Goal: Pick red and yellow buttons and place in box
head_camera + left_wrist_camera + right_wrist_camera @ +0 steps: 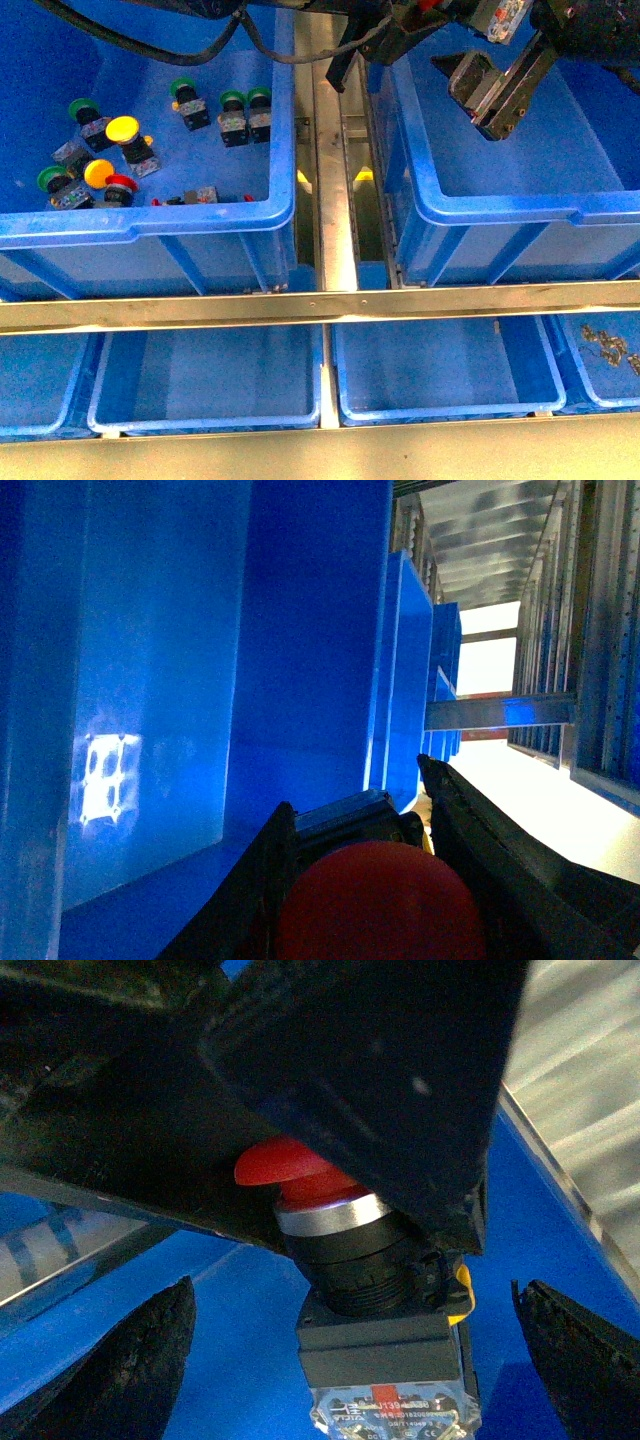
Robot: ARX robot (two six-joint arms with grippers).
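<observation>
Red button [370, 1260] (mushroom cap), black body

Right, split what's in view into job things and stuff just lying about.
Job: red mushroom-cap push-button in the left hand; yellow-capped push-buttons; loose red-capped push-button; deep blue plastic crate on the right.
Lying about: green-capped push-buttons; shallow blue plastic trays; small metal parts in the rightmost tray.
</observation>
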